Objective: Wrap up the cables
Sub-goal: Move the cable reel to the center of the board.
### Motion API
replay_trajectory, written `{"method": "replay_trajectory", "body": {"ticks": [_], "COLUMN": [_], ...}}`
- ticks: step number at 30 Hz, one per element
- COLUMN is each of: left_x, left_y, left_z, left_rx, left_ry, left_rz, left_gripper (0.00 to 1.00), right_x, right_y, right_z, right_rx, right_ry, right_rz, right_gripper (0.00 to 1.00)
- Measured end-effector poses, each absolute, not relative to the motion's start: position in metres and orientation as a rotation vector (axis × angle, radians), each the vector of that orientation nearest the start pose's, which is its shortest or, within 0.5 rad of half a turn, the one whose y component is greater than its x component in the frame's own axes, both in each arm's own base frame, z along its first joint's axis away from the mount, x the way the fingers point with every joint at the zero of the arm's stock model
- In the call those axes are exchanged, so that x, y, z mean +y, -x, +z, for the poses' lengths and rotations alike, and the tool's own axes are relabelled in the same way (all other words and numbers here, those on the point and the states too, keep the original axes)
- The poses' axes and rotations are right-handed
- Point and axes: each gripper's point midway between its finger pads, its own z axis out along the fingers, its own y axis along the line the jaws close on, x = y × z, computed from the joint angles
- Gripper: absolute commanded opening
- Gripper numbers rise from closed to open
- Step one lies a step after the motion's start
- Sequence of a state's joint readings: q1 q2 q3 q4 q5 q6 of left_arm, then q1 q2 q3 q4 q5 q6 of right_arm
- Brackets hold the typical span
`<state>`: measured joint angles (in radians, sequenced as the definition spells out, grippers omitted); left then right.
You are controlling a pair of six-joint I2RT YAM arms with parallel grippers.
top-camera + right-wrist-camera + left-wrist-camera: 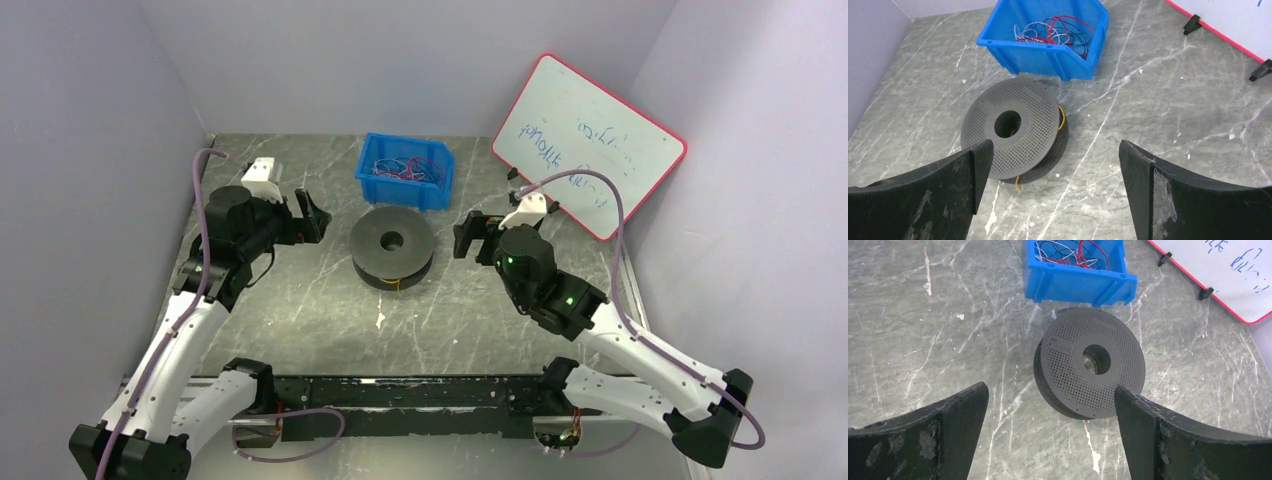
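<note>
The cables (pixel 400 165) are a tangle of thin red, blue and white wires lying in a blue bin (pixel 372 189) at the back of the table; the tangle of cables (pixel 1053 30) also shows in the right wrist view and the cables (pixel 1073 250) in the left wrist view. A dark perforated spool (pixel 392 245) lies flat in front of the bin, with a yellow wire (pixel 1017 183) sticking out between its discs. My left gripper (pixel 313 218) hangs open to the spool's left. My right gripper (pixel 468 238) hangs open to its right. Both hold nothing.
A red-framed whiteboard (pixel 588 142) leans on black feet against the back right wall. Grey walls close in the table on three sides. The marble tabletop (pixel 300 310) runs between the spool and the arm bases.
</note>
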<state>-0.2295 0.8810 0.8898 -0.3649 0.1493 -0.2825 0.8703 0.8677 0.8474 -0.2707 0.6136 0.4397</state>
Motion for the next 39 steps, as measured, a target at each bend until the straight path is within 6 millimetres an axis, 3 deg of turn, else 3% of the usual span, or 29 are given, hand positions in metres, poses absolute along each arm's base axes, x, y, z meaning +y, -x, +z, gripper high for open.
{"method": "replay_trajectory", "body": {"ticks": [9,24,33,39], "left_x": [-0.109,-0.108,-0.107,-0.106], "left_y": [-0.298,-0.299,-0.300,-0.302], "left_z": [0.251,0.251,0.250,0.246], "left_rx": [1.969,1.971,1.974,1.985], "left_ry": [-0.055,-0.048,-0.046,-0.041], "left_rz": [-0.486,-0.482,-0.481,-0.480], "left_gripper": [1.00,0.99,1.00,1.00], "right_x": [0.184,0.222,0.259,0.270], "right_y": [-0.267,-0.281,-0.302,-0.312], "right_z": [0.251,0.235,0.200,0.169], "right_rx": [1.889,1.946,2.050,2.138], "right_ry": [-0.037,0.121,0.260,0.307], "right_rz": [0.329,0.339,0.276,0.231], "right_gripper": [1.00,0.99,0.96,0.96]}}
